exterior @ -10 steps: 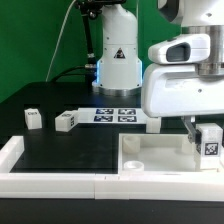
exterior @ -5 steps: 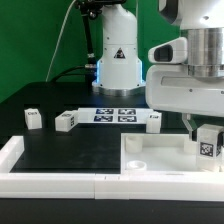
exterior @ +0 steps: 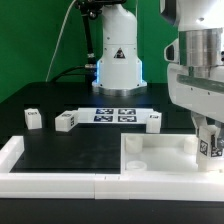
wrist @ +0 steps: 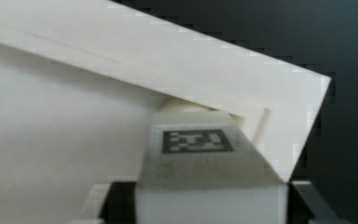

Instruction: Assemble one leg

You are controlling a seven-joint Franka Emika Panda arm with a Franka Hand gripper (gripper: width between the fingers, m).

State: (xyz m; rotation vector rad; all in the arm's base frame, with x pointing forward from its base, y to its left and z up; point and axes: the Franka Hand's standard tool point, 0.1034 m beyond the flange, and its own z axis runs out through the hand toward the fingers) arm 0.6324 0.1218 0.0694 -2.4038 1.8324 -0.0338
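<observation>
At the exterior view's right, the leg (exterior: 211, 145) is clamped upright in the claw (exterior: 209, 140), long axis vertical, tag outward, over the near right corner of the white panel (exterior: 160, 155). The arm is seen turning in place. Beyond, loose legs (exterior: 66, 121) and the marker board (exterior: 117, 115) lie on the bench (exterior: 70, 145).

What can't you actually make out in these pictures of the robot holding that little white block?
- Gripper: the exterior view's right edge cuts it off.
- Whether the held leg touches the square panel: the leg itself hides the contact in the wrist view.
- Tags on the loose legs: too small to read.
- Marker board: patterns blurred.
</observation>
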